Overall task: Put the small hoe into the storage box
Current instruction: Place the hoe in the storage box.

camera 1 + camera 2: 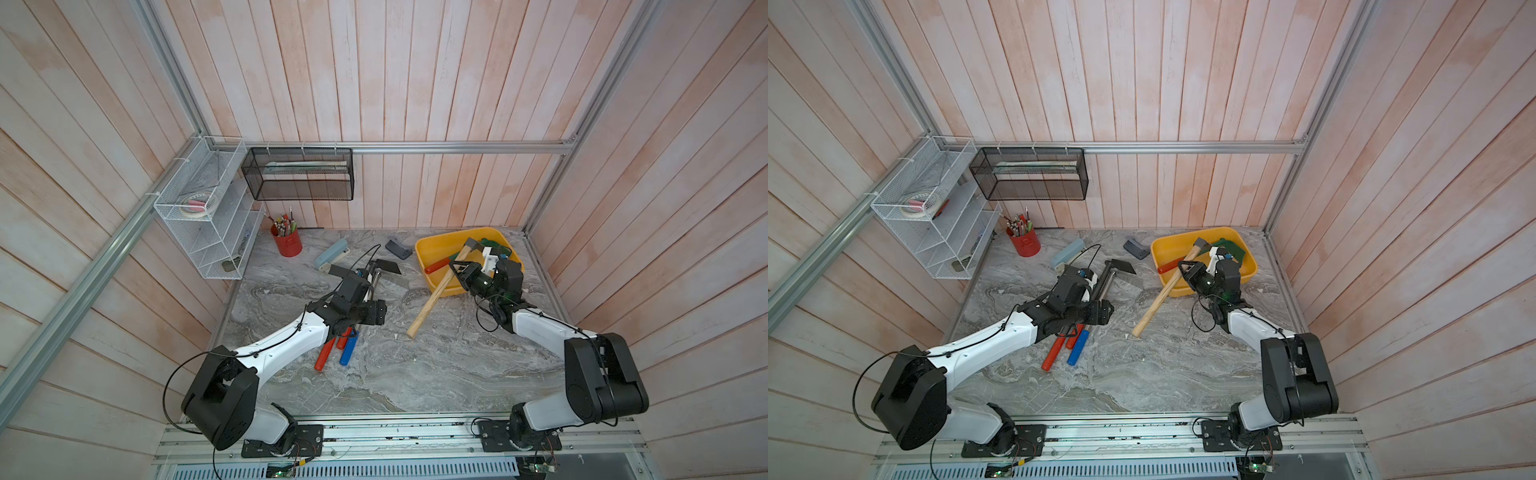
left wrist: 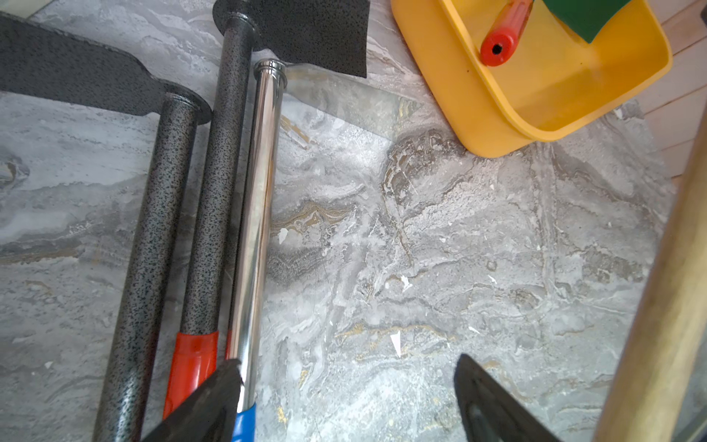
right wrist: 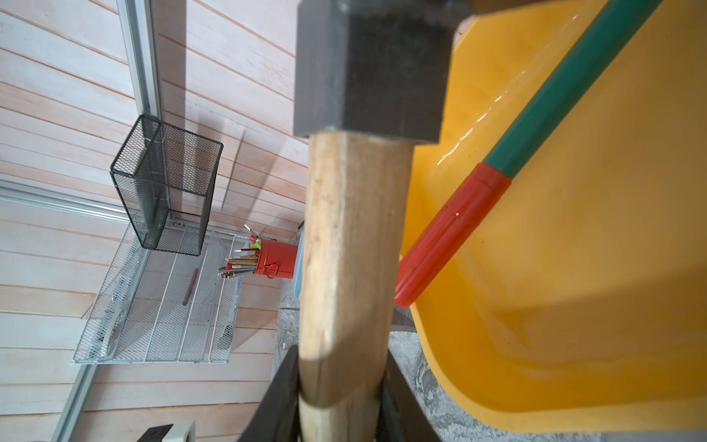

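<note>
Small hoe, wooden-handled and grey-headed, is gripped by my right end effector, head over the shallow yellow plastic storage box; my left end effector stands open. Placement step: next, I judge, lower and release.

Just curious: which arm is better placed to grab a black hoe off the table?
Probably left: its open end effector hovers by the speckled black hoes; the right end effector clamps a wooden handle.

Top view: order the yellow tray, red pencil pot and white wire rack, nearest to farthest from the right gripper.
1. Yellow tray, beside the right gripper.
2. Red pencil pot, back left.
3. White wire rack, left wall.
</note>
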You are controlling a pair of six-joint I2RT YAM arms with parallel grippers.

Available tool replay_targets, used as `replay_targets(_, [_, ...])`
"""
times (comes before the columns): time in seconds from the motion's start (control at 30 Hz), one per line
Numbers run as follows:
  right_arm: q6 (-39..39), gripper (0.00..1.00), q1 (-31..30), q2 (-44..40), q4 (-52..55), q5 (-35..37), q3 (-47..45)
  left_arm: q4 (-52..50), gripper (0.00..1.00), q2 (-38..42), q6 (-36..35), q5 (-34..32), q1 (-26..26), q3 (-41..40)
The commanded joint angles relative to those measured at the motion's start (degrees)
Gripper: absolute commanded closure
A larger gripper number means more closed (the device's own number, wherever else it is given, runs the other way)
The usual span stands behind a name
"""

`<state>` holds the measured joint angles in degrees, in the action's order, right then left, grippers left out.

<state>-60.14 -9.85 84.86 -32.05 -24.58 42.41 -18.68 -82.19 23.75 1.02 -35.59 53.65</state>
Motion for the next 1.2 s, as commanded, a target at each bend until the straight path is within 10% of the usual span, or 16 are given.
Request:
replay_targets(0.0, [-1.2, 1.00, 1.7, 0.4, -2.8, -0.9, 3.0, -0.4, 0.00, 1.3, 0.2, -0.6, 0.4, -1.1])
replay_targets(1.17, [-12.3, 1.00, 8.9, 12.3, -2.5, 2.6, 12.1, -2.7, 0.00, 2.2, 0.7, -1.7, 1.2, -2.2])
